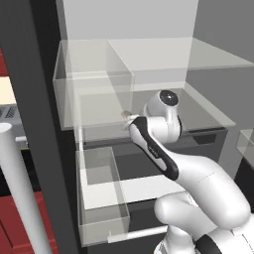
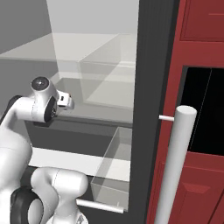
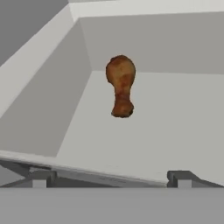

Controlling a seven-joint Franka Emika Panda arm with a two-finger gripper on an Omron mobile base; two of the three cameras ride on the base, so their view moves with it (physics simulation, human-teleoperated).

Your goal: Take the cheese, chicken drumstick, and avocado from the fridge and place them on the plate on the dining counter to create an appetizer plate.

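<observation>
Reaching deep into the open fridge (image 1: 208, 30), the white arm (image 1: 154, 149) bends at the elbow and stretches forward over a glass shelf (image 1: 99, 106), its wrist turned toward the pale back wall. From the left base view the forearm runs up and away from the base; from the right base view the wrist joint sits level with the clear door bin (image 2: 111, 175) and the long white handle (image 2: 173, 166) stands off to the side. The hand view gives what those two miss: the chicken drumstick (image 3: 120, 85) lying on the pale fridge shelf, meaty end farther away, bone end nearer, well ahead of the tool (image 3: 109, 178), whose two dark tips stand wide apart with nothing between them.
</observation>
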